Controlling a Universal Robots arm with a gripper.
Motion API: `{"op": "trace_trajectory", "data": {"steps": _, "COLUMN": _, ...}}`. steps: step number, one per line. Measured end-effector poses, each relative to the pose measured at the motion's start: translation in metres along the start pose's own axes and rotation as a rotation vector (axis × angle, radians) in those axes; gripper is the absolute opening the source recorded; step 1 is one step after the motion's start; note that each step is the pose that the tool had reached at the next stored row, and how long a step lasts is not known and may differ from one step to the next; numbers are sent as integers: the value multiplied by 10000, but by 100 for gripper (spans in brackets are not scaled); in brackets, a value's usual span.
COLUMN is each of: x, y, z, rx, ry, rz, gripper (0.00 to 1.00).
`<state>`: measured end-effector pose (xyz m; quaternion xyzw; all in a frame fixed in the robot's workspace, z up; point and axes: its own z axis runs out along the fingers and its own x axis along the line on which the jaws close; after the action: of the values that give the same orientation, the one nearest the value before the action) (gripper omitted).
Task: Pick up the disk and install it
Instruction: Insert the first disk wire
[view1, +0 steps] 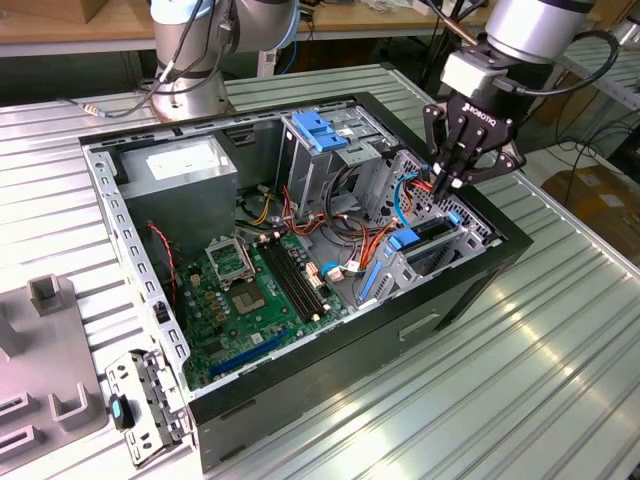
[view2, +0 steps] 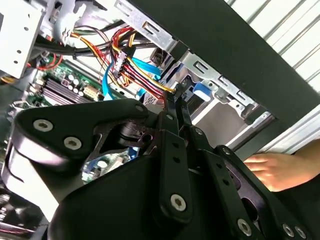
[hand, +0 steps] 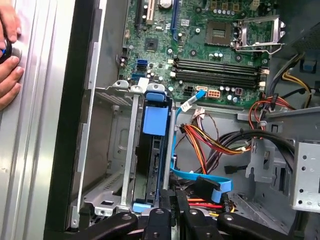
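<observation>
Exterior view: the hand (view1: 452, 178) hangs over the open computer case (view1: 300, 380), at about two o'clock from the motherboard (view1: 250, 290), its fingers drawn together above the drive bay (view1: 425, 250) with no disk visibly between them. The disk (view1: 432, 230) sits edge-up in that bay, its blue carrier tab showing. The work looks to be at the seating stage: a last press or release seems all that remains, though whether the carrier has latched cannot be told. The tall drive cage (view1: 325, 140) stands at ten o'clock from the hand, near but apart; the case wall runs just beside it at three o'clock.

Second wrist view: the closed fingertips (view2: 181, 97) point down beside a bundle of red, yellow and blue cables (view2: 131, 65), leaving little room on that side. A person's hand (view2: 272, 170) rests on the surface outside the case wall.

First wrist view: the disk (hand: 151, 165) stands in its slot between grey rails, blue tab uppermost, with a blue data cable (hand: 200, 179) crossing just beside the hand (hand: 172, 207).
</observation>
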<state>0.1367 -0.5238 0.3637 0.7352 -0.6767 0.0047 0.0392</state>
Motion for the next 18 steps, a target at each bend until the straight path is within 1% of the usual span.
{"op": "trace_trajectory", "data": {"steps": 2, "x": -1, "y": -2, "z": 10, "rx": -22, "ry": -19, "rz": 371, "gripper": 16}}
{"op": "trace_trajectory", "data": {"steps": 3, "x": -1, "y": -2, "z": 17, "rx": -39, "ry": -33, "rz": 659, "gripper": 16}}
{"op": "trace_trajectory", "data": {"steps": 4, "x": -1, "y": -2, "z": 22, "rx": -47, "ry": -39, "rz": 788, "gripper": 16}}
{"op": "trace_trajectory", "data": {"steps": 5, "x": 15, "y": 0, "z": 28, "rx": -47, "ry": -60, "rz": 798, "gripper": 16}}
{"op": "trace_trajectory", "data": {"steps": 8, "x": 115, "y": 18, "z": 40, "rx": -41, "ry": -213, "rz": 791, "gripper": 16}}
{"op": "trace_trajectory", "data": {"steps": 10, "x": 151, "y": 34, "z": 46, "rx": -29, "ry": -307, "rz": 760, "gripper": 16}}
{"op": "trace_trajectory", "data": {"steps": 11, "x": 159, "y": 40, "z": 47, "rx": -14, "ry": -335, "rz": 745, "gripper": 16}}
{"op": "trace_trajectory", "data": {"steps": 12, "x": 160, "y": 57, "z": 50, "rx": 39, "ry": -359, "rz": 733, "gripper": 16}}
{"op": "trace_trajectory", "data": {"steps": 14, "x": 158, "y": 90, "z": 56, "rx": 127, "ry": -381, "rz": 732, "gripper": 16}}
{"op": "trace_trajectory", "data": {"steps": 15, "x": 158, "y": 109, "z": 62, "rx": 190, "ry": -395, "rz": 728, "gripper": 16}}
{"op": "trace_trajectory", "data": {"steps": 16, "x": 159, "y": 118, "z": 65, "rx": 233, "ry": -402, "rz": 726, "gripper": 16}}
{"op": "trace_trajectory", "data": {"steps": 17, "x": 162, "y": 132, "z": 67, "rx": 319, "ry": -405, "rz": 722, "gripper": 16}}
{"op": "trace_trajectory", "data": {"steps": 18, "x": 165, "y": 148, "z": 73, "rx": 464, "ry": -408, "rz": 722, "gripper": 16}}
